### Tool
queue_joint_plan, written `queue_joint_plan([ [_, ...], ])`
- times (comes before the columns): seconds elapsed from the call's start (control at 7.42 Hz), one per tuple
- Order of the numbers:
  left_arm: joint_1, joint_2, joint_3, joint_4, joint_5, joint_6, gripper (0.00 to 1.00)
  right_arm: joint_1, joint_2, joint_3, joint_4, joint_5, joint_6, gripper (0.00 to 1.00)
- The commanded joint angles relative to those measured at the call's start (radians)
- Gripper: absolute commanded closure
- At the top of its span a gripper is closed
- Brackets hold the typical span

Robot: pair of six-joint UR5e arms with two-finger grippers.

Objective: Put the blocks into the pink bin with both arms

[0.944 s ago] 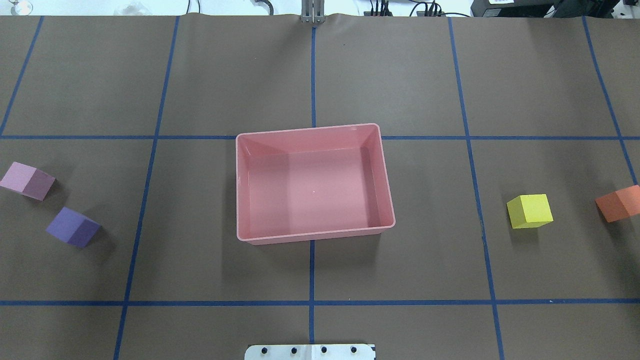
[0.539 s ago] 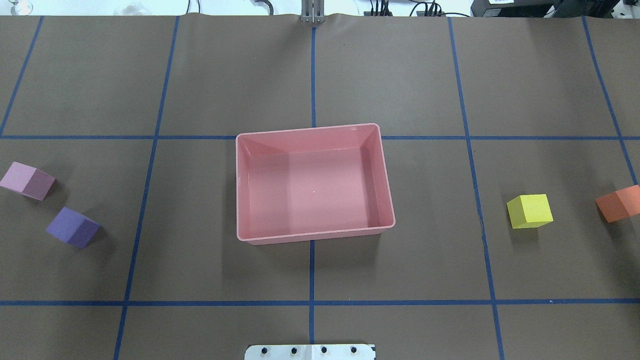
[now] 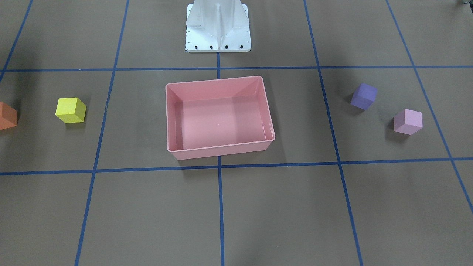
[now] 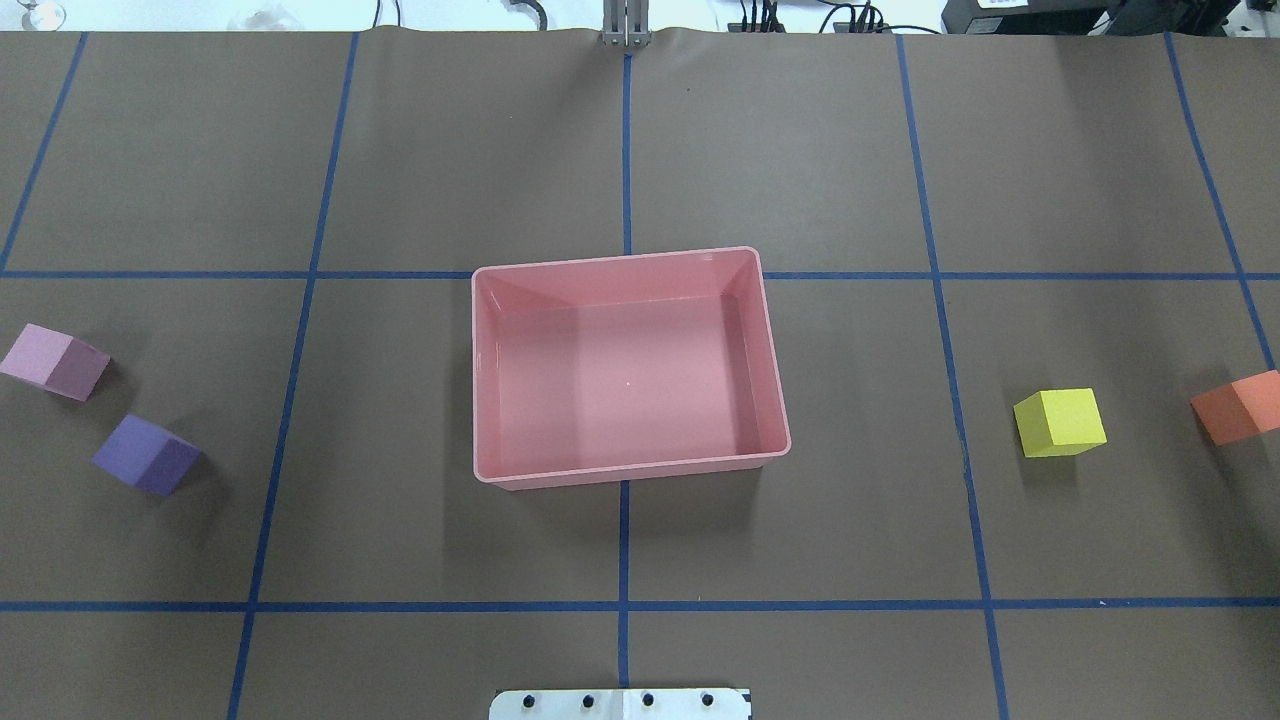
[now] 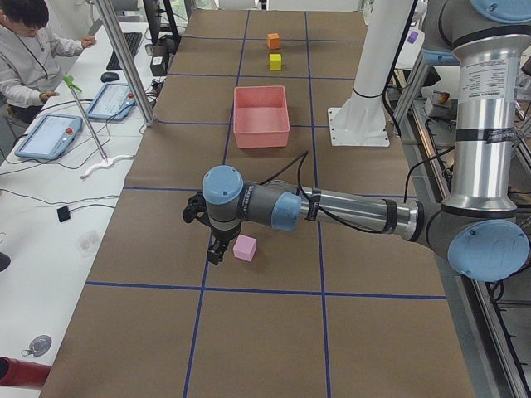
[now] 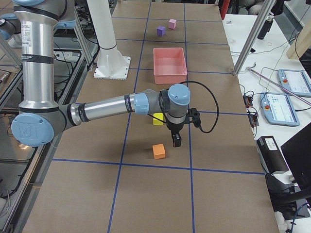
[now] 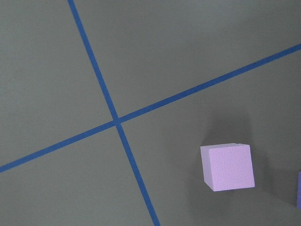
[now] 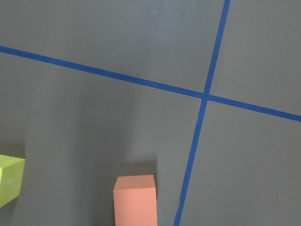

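Unmoved since before, pink bin (image 4: 620,390), yellow block (image 4: 1060,422), purple block (image 4: 146,455)

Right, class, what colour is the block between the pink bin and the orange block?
The block is yellow; the overhead exterior view shows it best.

grey arms (image 5: 357,211), light-blue joint caps (image 5: 222,182)

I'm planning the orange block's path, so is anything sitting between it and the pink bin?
Yes. The yellow block sits on the table, roughly on the straight line from the orange block to the pink bin, and apart from both. Nothing else lies between them.
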Motion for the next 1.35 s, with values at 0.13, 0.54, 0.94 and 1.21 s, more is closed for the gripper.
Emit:
queue_joint_plan([
  [0.13, 0.112, -0.001, 0.031, -0.038, -0.007, -0.141, 0.00, -0.075, 0.041, 0.004, 0.000, -0.003, 0.079, 0.00],
  [0.54, 0.242, -0.010, 0.220, -0.437, 0.001, -0.463, 0.00, -0.078, 0.041, 0.004, 0.000, -0.002, 0.082, 0.00],
  [0.94, 0.366, -0.013, 0.252, -0.544, 0.113, -0.591, 0.00, -0.077, 0.041, 0.004, 0.000, -0.003, 0.081, 0.00],
  [1.21, 0.389, -0.011, 0.255, -0.543, 0.116, -0.591, 0.00, -0.079, 0.041, 0.003, 0.000, -0.003, 0.079, 0.00],
])
